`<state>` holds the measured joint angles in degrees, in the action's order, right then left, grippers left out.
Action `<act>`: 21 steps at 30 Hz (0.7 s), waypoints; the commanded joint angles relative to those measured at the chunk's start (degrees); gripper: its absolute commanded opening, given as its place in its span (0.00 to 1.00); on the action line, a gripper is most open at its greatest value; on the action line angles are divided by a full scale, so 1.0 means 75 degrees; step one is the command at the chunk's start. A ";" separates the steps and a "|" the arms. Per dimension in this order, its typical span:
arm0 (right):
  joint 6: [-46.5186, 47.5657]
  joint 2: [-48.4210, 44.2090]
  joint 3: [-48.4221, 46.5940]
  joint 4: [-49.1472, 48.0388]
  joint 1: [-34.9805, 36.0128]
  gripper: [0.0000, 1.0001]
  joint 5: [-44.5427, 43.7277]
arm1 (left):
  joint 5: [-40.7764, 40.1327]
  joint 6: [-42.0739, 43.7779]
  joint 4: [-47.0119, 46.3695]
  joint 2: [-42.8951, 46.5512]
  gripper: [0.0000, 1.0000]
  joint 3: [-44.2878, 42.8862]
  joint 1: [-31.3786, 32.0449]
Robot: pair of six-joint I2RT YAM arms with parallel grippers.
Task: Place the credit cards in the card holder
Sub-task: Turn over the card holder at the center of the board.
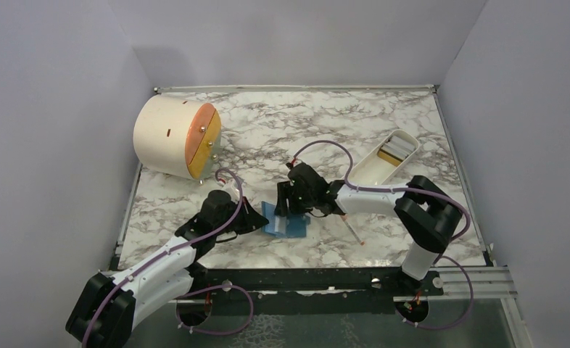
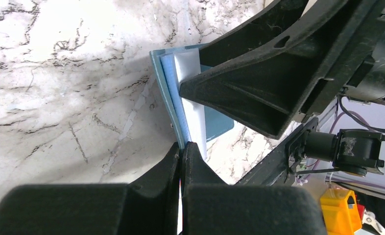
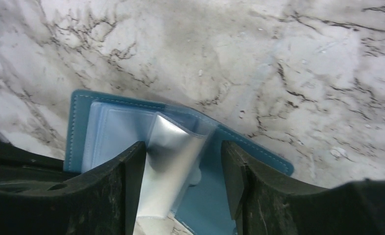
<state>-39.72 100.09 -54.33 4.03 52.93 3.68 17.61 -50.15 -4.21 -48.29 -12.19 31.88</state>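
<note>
The card holder lies open on the bench, long axis left-right, its edge nipped by the clenched left pincer, the released right pincer straddling its clear sleeve.

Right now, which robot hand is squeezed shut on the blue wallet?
The left gripper, pinched shut on the edge of the card holder. The right gripper has its fingers spread apart over it.

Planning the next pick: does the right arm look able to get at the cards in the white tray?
Likely yes. The white tray sits open-topped beside that arm, nothing covers the cards in it, and the right gripper has open jaws over the card holder.
</note>
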 commanded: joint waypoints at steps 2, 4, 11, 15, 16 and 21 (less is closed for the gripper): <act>0.0328 -0.0385 0.0155 0.1481 0.0045 0.55 -0.1599 | -0.0140 0.0183 -0.0020 -0.0027 0.00 -0.0294 0.0004; 0.0350 -0.0504 0.0283 0.1567 0.0044 0.51 -0.1760 | -0.0168 0.0171 -0.0019 -0.0026 0.00 -0.0306 0.0003; 0.0281 -0.0931 0.0664 0.1438 0.0045 0.44 -0.1751 | -0.0197 0.0195 -0.0037 -0.0160 0.00 -0.0315 0.0003; 0.0258 -0.1182 0.0414 0.2376 0.0045 0.44 -0.2308 | -0.0185 0.0183 -0.0010 -0.0106 0.00 -0.0343 0.0004; 0.0272 -0.1321 0.0377 0.2547 0.0045 0.44 -0.2382 | -0.0196 0.0173 -0.0008 -0.0069 0.00 -0.0335 0.0003; 0.0697 -0.1945 0.0403 0.2427 0.0045 0.45 -0.2249 | -0.0257 0.0226 0.0015 0.0085 0.00 -0.0350 0.0003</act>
<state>-37.41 89.56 -50.28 20.71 52.93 -10.74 17.34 -49.56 -4.19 -48.99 -12.75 31.94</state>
